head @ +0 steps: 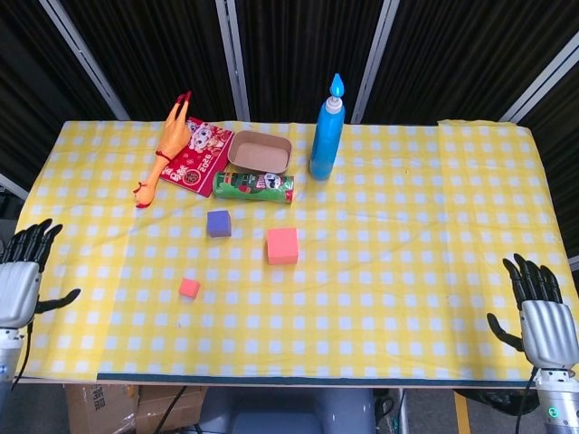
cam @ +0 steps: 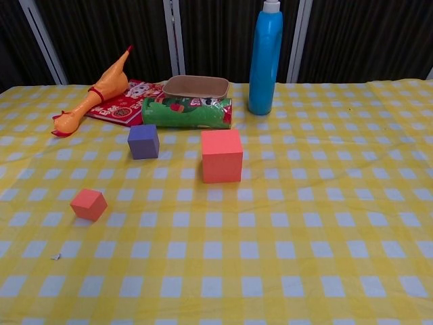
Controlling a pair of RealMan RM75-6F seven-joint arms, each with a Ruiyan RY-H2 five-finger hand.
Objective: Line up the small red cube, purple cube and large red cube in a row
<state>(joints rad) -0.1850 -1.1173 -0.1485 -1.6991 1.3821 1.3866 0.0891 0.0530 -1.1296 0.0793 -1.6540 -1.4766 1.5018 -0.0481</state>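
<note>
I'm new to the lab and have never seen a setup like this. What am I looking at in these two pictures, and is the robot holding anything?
A two-armed robot with human-like hands sits at a table covered by a yellow checked cloth. The head view looks down from above; the chest view looks across the table from lower down. The left hand and right hand show only from above, at the near corners, fingers spread, holding nothing. On the cloth lie a small red cube, a purple cube and a large red cube, apart from each other. Behind them are a green can on its side, a brown tray, a blue bottle, a rubber chicken and a red packet.
</note>
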